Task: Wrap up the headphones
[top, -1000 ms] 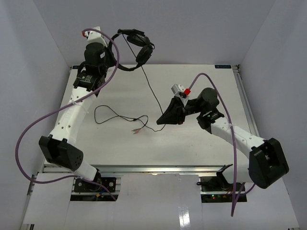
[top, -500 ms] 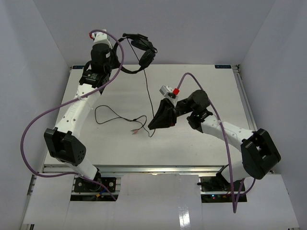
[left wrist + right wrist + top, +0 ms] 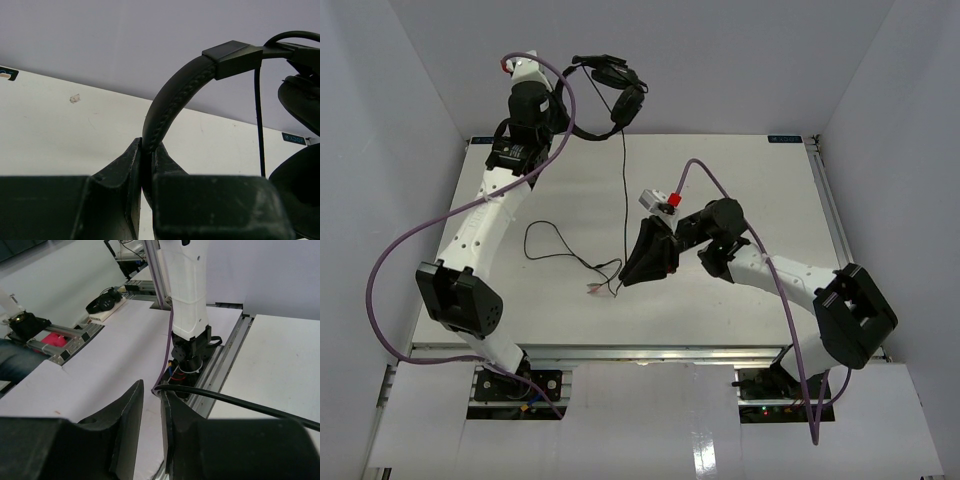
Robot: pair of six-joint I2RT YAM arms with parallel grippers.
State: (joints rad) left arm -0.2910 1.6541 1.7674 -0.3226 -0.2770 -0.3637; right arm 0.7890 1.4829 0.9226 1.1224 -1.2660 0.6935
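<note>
High over the table's far left, the black headphones (image 3: 617,95) hang in the air with my left gripper (image 3: 563,112) shut on their headband (image 3: 175,95). The band's padded strip is pinched between the left gripper (image 3: 146,149) jaws, and an ear cup (image 3: 300,100) shows at the right. The thin black cable (image 3: 623,190) runs to my right gripper and down to the table, then loops left to its coloured plugs (image 3: 594,290). My right gripper (image 3: 634,268) is high above the table. The right gripper (image 3: 152,386) stands slightly open, and the cable (image 3: 240,405) runs over one fingertip into the gap between the jaws.
Thick purple robot cables (image 3: 390,270) arc off both arms. In the right wrist view, the left arm's base (image 3: 187,295) and the table's front rail (image 3: 222,370) lie just beyond the fingers. White walls (image 3: 880,90) enclose the table.
My right gripper has slid left and toward the near edge along the cable, and its jaws have parted. The left arm shifted the headphones slightly; the cable's loop and plugs moved a little.
</note>
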